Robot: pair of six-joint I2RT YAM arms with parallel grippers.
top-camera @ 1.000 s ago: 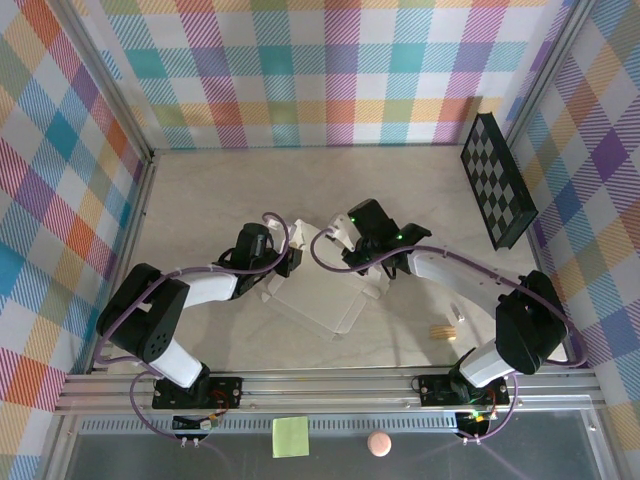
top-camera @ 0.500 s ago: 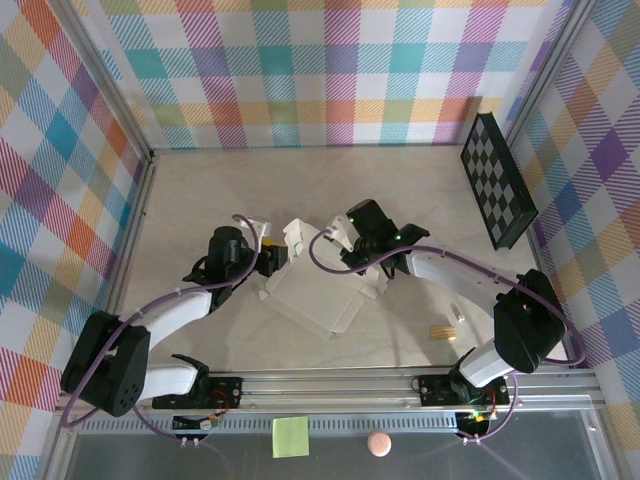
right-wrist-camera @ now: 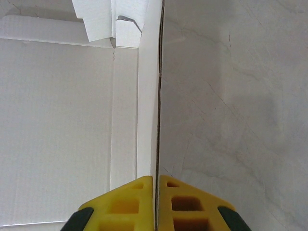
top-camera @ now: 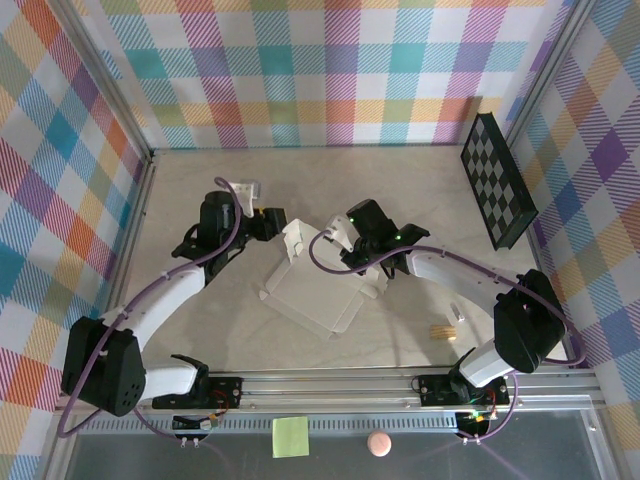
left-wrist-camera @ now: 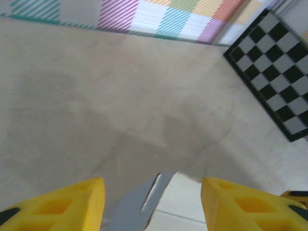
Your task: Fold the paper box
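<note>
Paper box point(top-camera: 310, 288) lies mid-table point(top-camera: 420, 190), mostly flat, one flap raised at its 12 o'clock end.

- Left gripper point(top-camera: 272, 222) sits at about 11 o'clock from the box centre, just beside the raised flap. Its jaws are parted to a middling width and hold nothing.
- Right gripper point(top-camera: 366, 268) is at the box's 1 o'clock edge.

Wrist views add detail:

- Right wrist: the right gripper point(right-wrist-camera: 156, 202) has its yellow fingers point(right-wrist-camera: 125, 207) pressed together on the thin upright side wall of the paper box point(right-wrist-camera: 57, 120), with bare table at 3 o'clock.
- Left wrist: a grey flap corner of the paper box point(left-wrist-camera: 168, 211) pokes up between the spread fingers of the left gripper point(left-wrist-camera: 152, 192). Whether they touch I cannot tell.
- The checkerboard panel point(left-wrist-camera: 274, 82) is at 2 o'clock, and it leans on the far-right wall point(top-camera: 497, 180) in the overhead view.
</note>
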